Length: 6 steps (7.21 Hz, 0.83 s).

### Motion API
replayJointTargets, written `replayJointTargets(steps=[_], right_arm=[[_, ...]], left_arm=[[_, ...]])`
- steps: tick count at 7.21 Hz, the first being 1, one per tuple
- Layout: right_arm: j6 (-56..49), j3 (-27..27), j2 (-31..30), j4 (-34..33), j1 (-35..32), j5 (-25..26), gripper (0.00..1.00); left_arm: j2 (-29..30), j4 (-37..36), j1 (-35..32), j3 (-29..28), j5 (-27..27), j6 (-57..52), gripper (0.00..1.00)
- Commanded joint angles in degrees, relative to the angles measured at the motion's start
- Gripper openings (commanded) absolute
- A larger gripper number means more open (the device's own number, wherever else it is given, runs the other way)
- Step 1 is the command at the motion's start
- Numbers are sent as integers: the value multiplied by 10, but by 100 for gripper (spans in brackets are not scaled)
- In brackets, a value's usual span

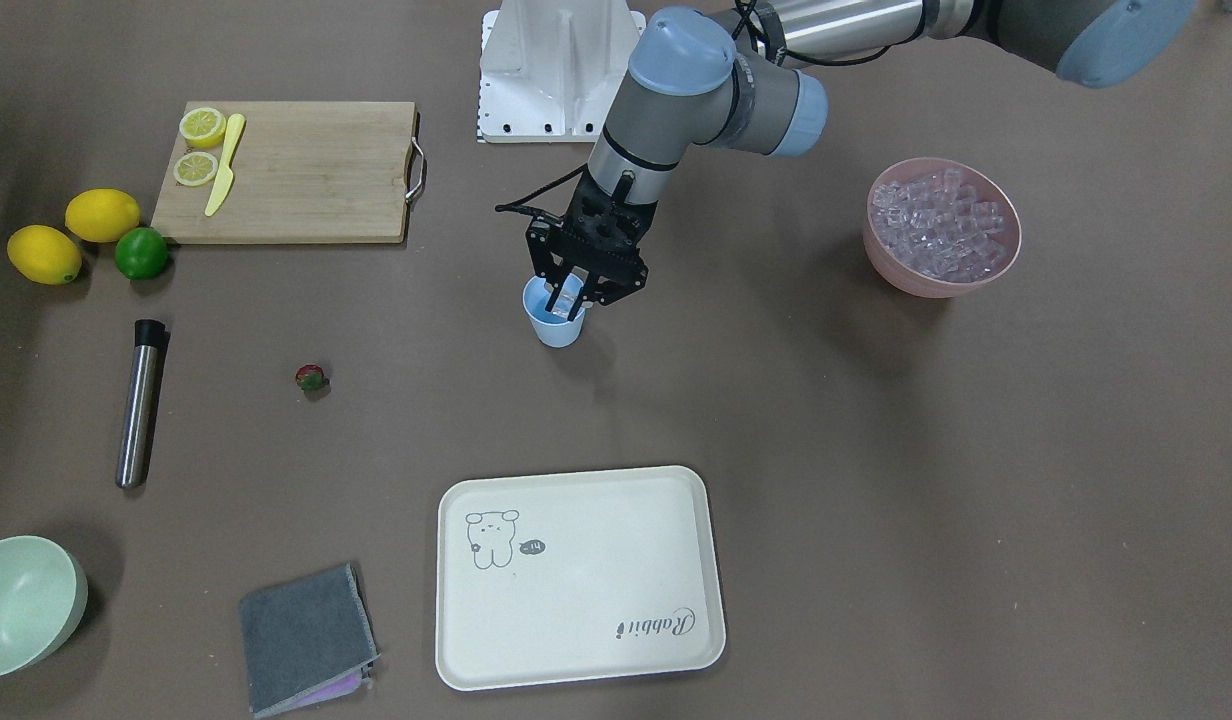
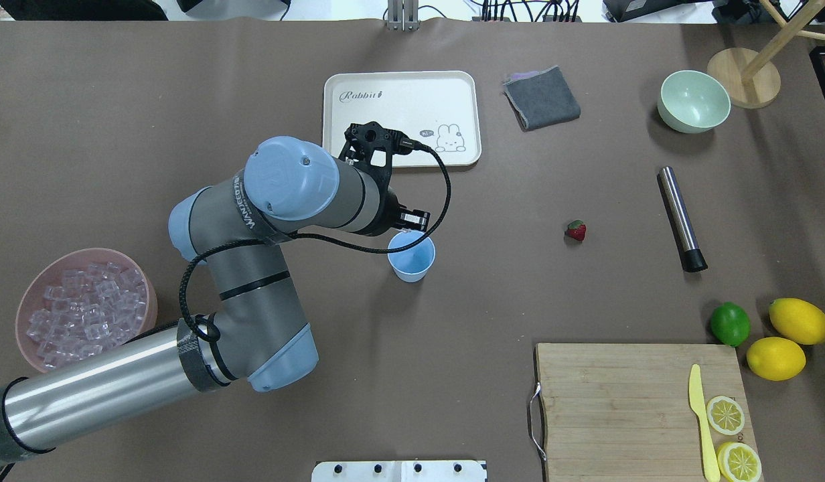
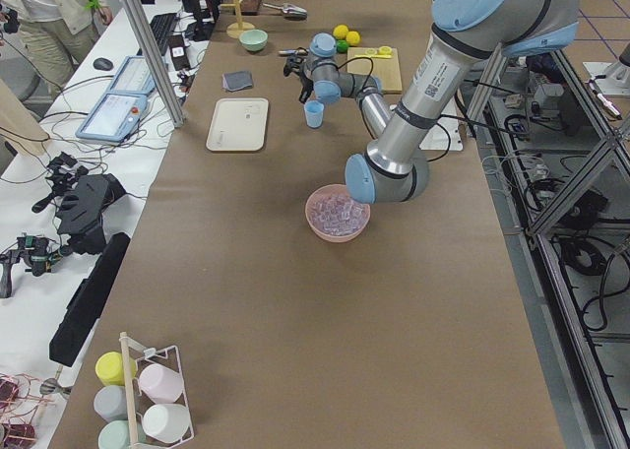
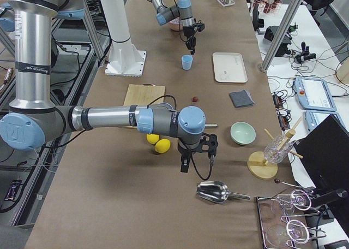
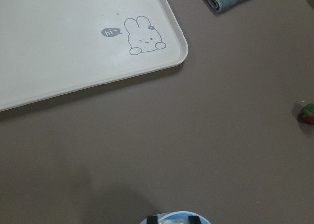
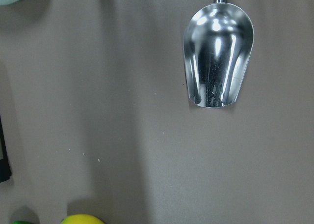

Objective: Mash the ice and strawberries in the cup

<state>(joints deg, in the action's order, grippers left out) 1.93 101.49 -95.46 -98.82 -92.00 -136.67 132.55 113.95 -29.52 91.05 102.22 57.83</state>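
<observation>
Exterior front-facing: left tool [image 1: 566, 298] tight around ice [image 1: 566, 288] over cup [image 1: 558, 330] (strawberry [image 1: 311, 377] and tray [image 1: 596, 560] nearby)

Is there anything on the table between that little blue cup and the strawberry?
No. In the overhead view the brown table between the cup and the strawberry is bare, and the front-facing view shows the same.

Cup [image 2: 412, 260] between bowl [image 2: 84, 253] of ice [image 2: 84, 308] and strawberry [image 2: 576, 230], tray [image 2: 399, 87] beyond
</observation>
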Motion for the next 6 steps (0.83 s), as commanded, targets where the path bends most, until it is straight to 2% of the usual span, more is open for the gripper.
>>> replayJointTargets(steps=[1, 2, 3, 4, 6], right_arm=[[10, 0, 1, 0, 3, 0, 100], [11, 0, 4, 0, 3, 0, 100], [11, 0, 4, 0, 4, -1, 100], [11, 0, 7, -1, 4, 0, 100], [10, 3, 11, -1, 5, -1, 100]], left_arm=[[2, 0, 7, -3, 0, 1, 0], [2, 0, 10, -3, 1, 1, 0], [1, -1, 17, -2, 1, 0, 77], [-3, -2, 19, 10, 0, 4, 98], [-6, -8, 3, 20, 2, -2, 98]])
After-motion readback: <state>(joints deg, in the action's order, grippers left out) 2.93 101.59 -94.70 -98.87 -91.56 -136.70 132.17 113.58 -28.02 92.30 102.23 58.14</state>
